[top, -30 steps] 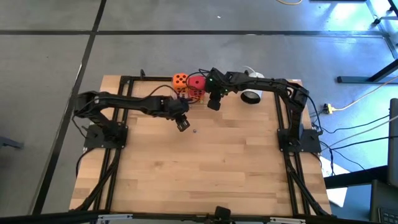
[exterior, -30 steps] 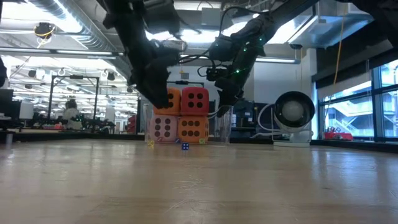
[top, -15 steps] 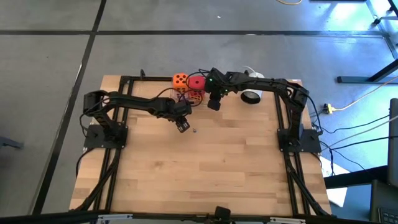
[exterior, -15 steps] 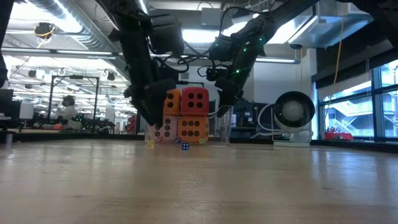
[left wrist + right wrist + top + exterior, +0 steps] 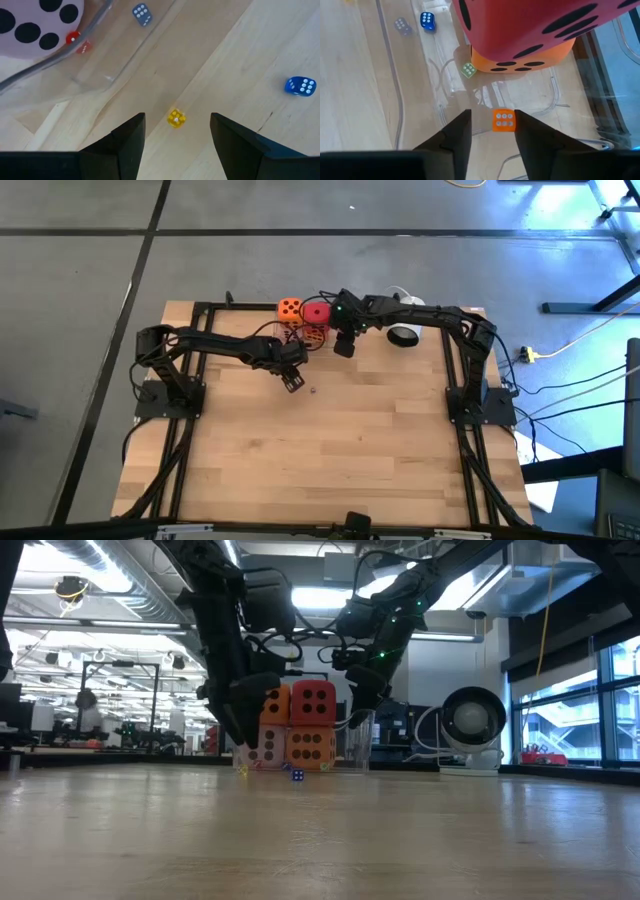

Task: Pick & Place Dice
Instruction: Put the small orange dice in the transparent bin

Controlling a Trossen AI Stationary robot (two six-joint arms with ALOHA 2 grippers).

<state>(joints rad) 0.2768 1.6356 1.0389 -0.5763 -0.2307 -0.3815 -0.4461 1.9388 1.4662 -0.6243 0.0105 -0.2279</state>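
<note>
Wooden table (image 5: 380, 440), stacked dice (image 5: 298, 726) beside open empty left hand (image 5: 293, 380), right hand (image 5: 343, 346) parted.

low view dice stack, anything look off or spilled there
The four big dice stand stacked two on two, tidy. What stands out is tiny dice loose on the wood: a blue one in front of the stack, a yellow one between the left claw fingers.

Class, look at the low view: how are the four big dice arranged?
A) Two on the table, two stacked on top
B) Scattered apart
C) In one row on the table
A: the red die and an orange die sit on the pink die and another orange die.
</note>
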